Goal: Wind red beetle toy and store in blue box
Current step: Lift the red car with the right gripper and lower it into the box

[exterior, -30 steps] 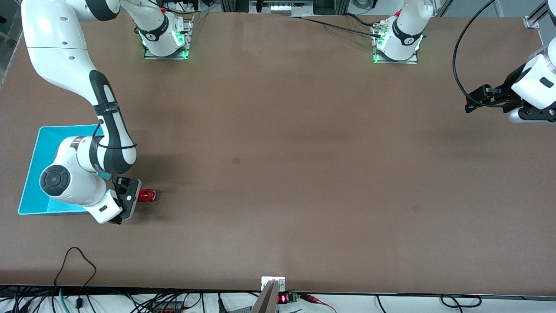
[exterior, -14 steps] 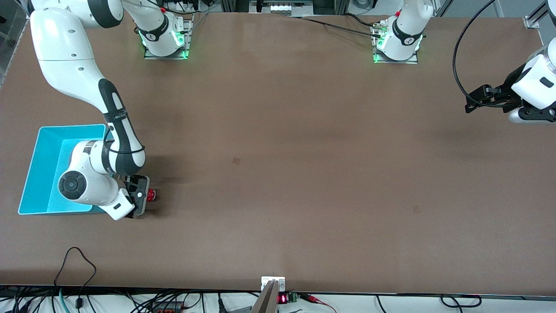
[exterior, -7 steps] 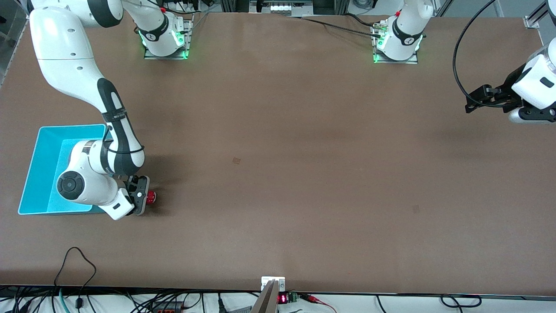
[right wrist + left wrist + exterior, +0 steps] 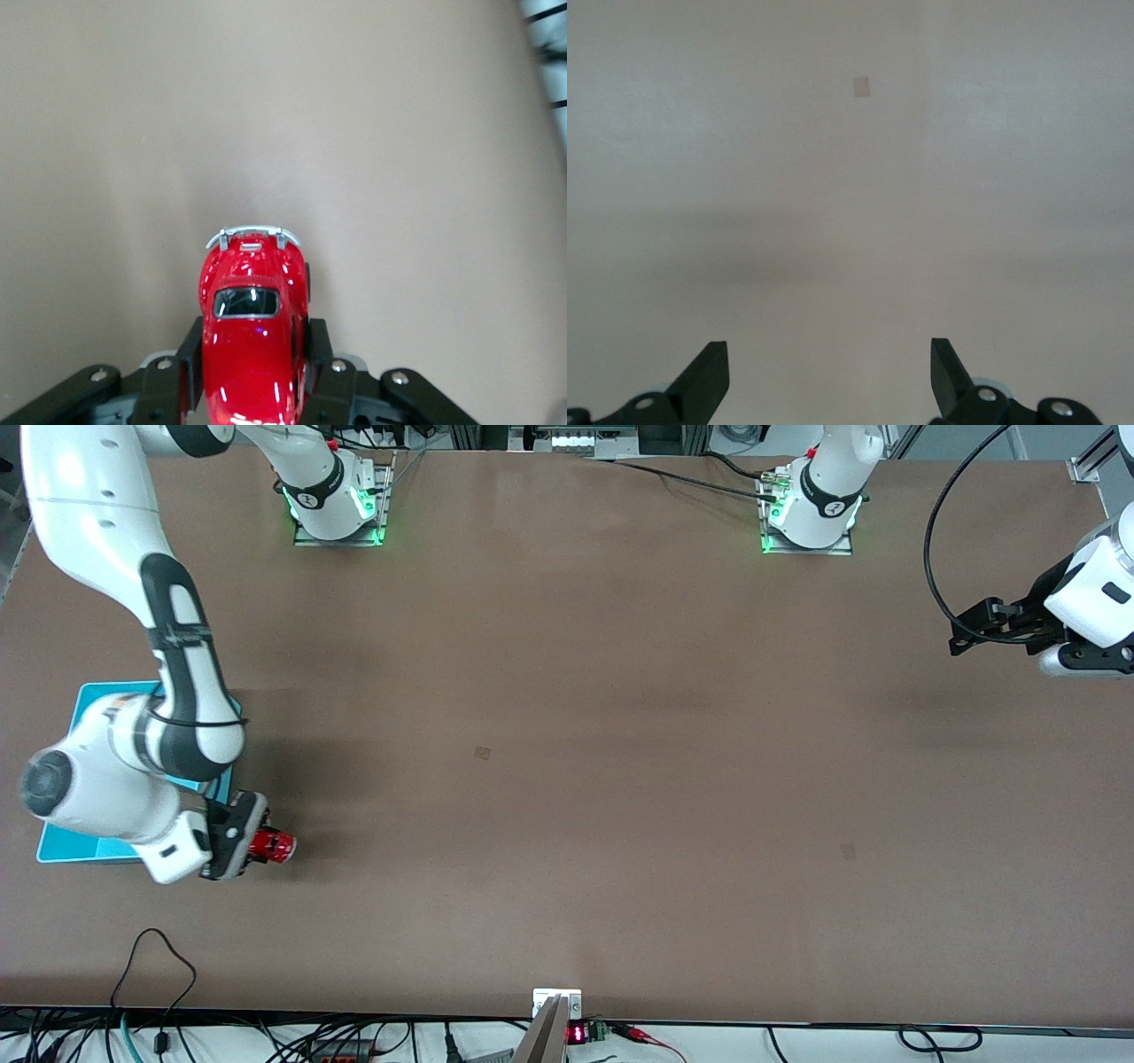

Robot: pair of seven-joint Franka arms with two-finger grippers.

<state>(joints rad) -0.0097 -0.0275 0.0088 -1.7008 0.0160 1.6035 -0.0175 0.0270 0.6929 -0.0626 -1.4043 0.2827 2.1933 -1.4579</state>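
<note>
My right gripper is shut on the red beetle toy, close beside the blue box at the right arm's end of the table. In the right wrist view the glossy red beetle toy sits between the two black fingers, its silvery bumper pointing away from the wrist. The right arm covers much of the blue box. My left gripper is open and empty, held still in the air at the left arm's end of the table; its fingertips show over bare tabletop.
The brown table has a small dark patch near its middle. Cables hang at the edge nearest the front camera. The arm bases stand at the far edge.
The right gripper came down around the toy, closed on it, and has moved it a little toward the front camera and the blue box. The left arm has not moved.
</note>
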